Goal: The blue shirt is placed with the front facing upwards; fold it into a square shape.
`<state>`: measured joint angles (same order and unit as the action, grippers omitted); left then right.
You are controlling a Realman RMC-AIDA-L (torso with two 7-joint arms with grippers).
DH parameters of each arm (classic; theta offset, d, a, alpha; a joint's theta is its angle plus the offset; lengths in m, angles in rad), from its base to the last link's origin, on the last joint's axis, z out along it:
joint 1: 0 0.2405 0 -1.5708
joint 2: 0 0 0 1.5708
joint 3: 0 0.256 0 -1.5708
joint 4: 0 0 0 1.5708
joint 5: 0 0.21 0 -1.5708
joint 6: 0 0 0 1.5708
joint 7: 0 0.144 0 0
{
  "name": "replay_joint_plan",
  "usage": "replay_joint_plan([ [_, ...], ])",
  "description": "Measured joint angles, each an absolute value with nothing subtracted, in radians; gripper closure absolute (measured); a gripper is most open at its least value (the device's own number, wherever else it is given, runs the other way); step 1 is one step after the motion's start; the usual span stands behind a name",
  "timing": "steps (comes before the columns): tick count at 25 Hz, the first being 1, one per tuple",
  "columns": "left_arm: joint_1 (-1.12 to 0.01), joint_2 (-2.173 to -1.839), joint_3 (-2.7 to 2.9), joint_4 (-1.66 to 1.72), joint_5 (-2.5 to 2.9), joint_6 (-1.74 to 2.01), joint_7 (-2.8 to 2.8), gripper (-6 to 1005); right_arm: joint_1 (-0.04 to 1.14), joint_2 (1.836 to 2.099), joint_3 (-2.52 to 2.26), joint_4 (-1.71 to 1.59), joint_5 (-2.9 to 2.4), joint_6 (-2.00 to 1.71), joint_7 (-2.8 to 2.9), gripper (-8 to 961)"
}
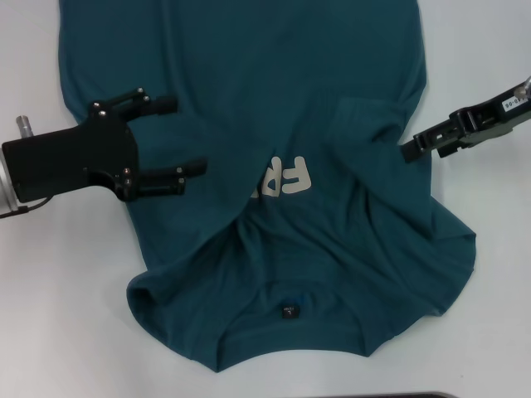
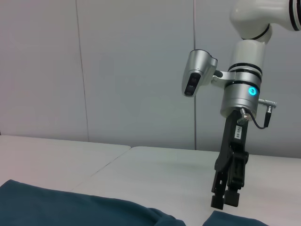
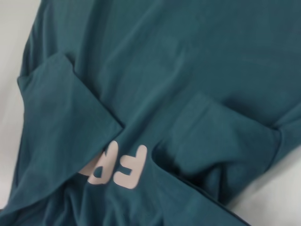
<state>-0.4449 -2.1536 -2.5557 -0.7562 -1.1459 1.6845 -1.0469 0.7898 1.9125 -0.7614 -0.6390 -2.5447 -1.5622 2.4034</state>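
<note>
The shirt (image 1: 332, 99) lies spread on the white counter (image 1: 50, 332), collar and black neck label (image 1: 289, 312) nearest the robot, hem running off the far edge of the head view. Both sleeves are already folded inward over the chest, half covering the cream lettering (image 1: 286, 178) (only a few letters show). What is left, I judge, is folding the body lengthwise into a square; the cloth is rumpled near the collar and needs smoothing.

The left end effector (image 1: 170, 137) hovers over the shirt's left side, fingers wide apart, holding nothing. The right end effector (image 1: 412, 152) sits at the right edge, fingers open and probably empty.

Nothing else obstructs.
</note>
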Motion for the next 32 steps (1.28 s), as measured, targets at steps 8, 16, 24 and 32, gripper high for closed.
replay_joint_plan([
  [8, -0.442, -2.157, -2.556, -0.756, -1.146, 1.690, -1.047, 94, 0.799, 1.924, -0.762, -0.597, -2.557, -1.527, 2.402, 70],
  [16, -0.441, -2.157, -2.556, -0.764, -1.147, 1.693, -1.047, 95, 0.804, 1.935, -0.758, -0.595, -2.545, -1.533, 2.397, 81],
  [24, -0.439, -2.158, -2.557, -0.770, -1.147, 1.703, -1.048, 95, 0.804, 1.935, -0.761, -0.595, -2.514, -1.550, 2.386, 93],
  [32, -0.438, -2.158, -2.557, -0.778, -1.148, 1.706, -1.051, 95, 0.808, 1.941, -0.762, -0.595, -2.518, -1.549, 2.382, 407],
])
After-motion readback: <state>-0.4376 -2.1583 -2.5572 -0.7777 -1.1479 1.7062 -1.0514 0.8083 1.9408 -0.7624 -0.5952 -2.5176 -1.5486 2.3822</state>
